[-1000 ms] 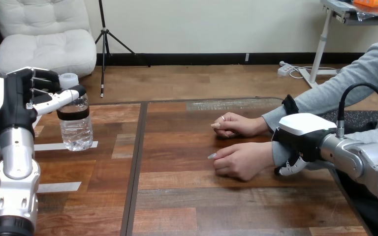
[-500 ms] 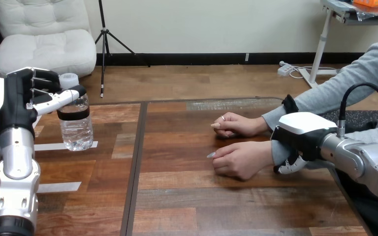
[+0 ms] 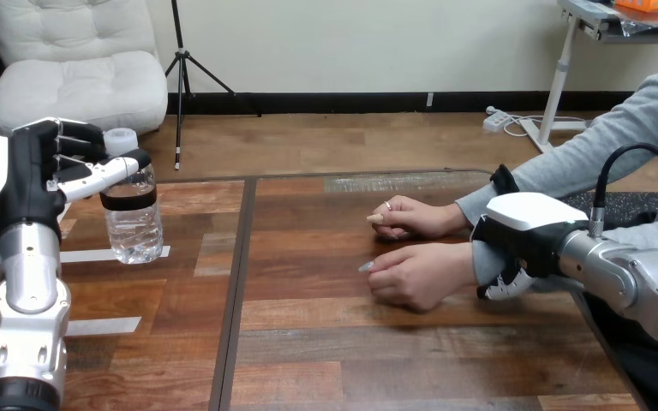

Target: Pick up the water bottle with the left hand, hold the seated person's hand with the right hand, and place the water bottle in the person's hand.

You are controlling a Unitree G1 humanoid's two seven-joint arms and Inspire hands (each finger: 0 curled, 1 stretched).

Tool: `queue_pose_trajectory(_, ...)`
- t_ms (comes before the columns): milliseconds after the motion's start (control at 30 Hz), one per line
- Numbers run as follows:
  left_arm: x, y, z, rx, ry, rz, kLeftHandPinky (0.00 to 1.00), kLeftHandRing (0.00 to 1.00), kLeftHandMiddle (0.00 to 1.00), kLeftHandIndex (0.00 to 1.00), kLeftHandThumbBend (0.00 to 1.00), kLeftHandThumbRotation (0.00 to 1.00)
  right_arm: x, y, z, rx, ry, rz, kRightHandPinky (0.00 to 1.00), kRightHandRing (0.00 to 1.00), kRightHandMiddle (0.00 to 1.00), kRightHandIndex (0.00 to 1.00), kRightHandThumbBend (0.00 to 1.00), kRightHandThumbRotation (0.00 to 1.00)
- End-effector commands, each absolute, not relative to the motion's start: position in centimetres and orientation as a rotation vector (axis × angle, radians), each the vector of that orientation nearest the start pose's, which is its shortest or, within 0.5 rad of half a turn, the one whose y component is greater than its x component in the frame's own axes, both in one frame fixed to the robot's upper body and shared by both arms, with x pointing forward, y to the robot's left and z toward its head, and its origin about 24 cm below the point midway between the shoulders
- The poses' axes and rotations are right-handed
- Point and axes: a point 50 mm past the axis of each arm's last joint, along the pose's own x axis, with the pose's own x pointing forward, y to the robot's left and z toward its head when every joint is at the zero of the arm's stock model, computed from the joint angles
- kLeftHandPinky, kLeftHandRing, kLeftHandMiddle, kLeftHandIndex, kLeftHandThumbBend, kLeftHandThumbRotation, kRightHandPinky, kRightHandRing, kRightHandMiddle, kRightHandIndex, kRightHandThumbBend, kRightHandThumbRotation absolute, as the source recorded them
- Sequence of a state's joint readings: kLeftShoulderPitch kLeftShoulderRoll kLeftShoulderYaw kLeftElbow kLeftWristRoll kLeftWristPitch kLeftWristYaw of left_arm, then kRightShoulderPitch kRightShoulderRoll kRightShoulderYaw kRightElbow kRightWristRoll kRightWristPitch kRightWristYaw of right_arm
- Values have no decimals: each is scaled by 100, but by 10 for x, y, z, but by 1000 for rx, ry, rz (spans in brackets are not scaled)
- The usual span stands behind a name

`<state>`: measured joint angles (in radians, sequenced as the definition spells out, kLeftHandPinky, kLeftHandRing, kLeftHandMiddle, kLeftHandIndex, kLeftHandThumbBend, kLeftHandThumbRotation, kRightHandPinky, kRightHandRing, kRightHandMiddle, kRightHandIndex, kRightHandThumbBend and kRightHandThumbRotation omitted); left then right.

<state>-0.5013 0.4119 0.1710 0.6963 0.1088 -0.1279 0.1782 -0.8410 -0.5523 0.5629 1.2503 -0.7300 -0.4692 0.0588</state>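
At the desk's (image 3: 351,342) left edge, the robot's left hand (image 3: 38,175) is wrapped around one clear water bottle (image 3: 133,227). Its thumb crosses the bottle just below the white cap, and its fingers curl behind. The bottle stands upright, with its base at or just above the wood; which one cannot be told. Toward the desk's right edge, two hands of a seated person rest on the surface, palms down and close together: the person's farther hand (image 3: 411,216) and the person's nearer hand (image 3: 415,276). The robot's right hand (image 3: 523,235) sits over the grey-sleeved wrist (image 3: 482,261) of the nearer one, fingers curled beneath it, clasping it. The bottle and the person's hands are well apart.
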Motion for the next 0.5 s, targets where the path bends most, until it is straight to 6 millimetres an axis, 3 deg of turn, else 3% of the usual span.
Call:
queue_pose_trajectory(0, 341, 271, 108, 406, -133, 362, 30, 37, 44, 45, 74, 0, 374, -224, 83, -1458, 41, 472, 24, 30, 37, 39, 46, 8)
queue_pose_trajectory(467, 339, 269, 107, 427, -132, 352, 30, 37, 44, 46, 73, 0, 375, -225, 93, -1428, -11, 458, 26, 31, 38, 40, 46, 6)
